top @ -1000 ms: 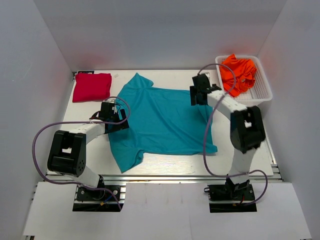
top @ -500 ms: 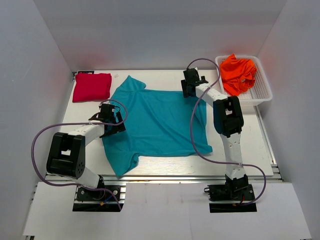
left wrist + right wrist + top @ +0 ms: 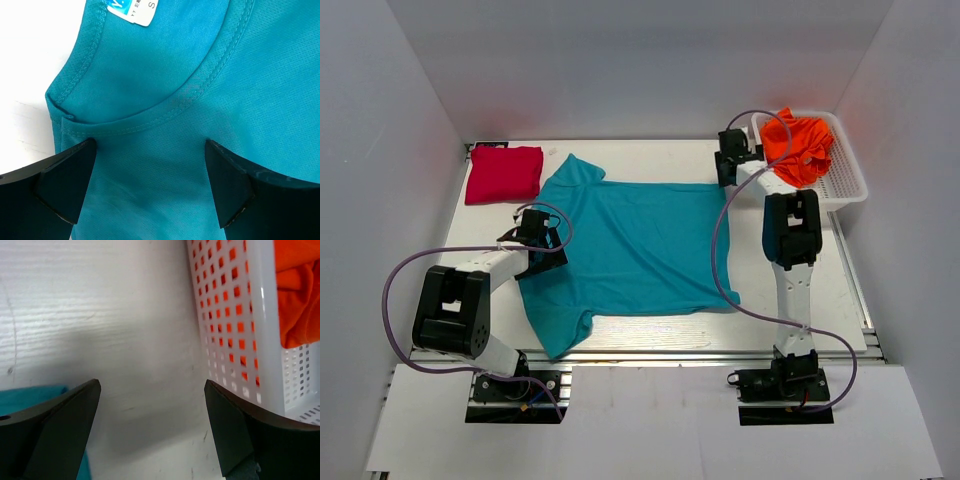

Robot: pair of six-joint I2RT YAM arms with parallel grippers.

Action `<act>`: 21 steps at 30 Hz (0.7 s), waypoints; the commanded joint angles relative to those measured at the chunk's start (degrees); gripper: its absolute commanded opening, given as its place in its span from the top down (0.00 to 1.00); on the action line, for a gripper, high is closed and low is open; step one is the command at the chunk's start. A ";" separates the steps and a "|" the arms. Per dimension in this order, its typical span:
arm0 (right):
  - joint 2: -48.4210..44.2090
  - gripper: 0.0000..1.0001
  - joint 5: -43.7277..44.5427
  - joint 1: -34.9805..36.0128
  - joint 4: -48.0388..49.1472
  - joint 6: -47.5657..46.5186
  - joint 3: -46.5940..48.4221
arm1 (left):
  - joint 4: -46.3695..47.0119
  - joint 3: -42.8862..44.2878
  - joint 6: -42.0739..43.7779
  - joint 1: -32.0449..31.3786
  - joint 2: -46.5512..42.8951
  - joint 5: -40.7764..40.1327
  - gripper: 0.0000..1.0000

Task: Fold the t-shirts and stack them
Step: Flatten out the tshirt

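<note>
The teal t-shirt (image 3: 630,250) lies flat on the bench (image 3: 670,330), light and limp. It is best pinched at a stitched edge such as the collar (image 3: 195,90). The left fingers (image 3: 65,190), wide open and empty, hover there. The right fingers (image 3: 60,430) are likewise open and empty beside the basket (image 3: 260,315).

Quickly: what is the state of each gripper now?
Left gripper: open, empty, over the neckline of the teal cotton t-shirt.
Right gripper: open, empty, over the white table beside the white perforated plastic basket.
</note>
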 commanded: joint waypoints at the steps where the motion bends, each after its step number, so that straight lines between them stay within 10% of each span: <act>1: -0.45 0.10 -1.34 -2.68 1.64 -1.52 5.36 | -5.44 -2.38 -1.71 0.18 -0.36 0.59 0.00; 12: -19.86 0.10 -37.89 -0.23 -0.49 3.56 -14.44 | -2.19 1.92 -1.18 0.18 -0.37 4.19 0.00; 21: -32.18 0.10 -51.36 -0.05 2.60 12.19 -37.86 | 0.09 5.89 0.93 0.18 -1.94 7.88 0.00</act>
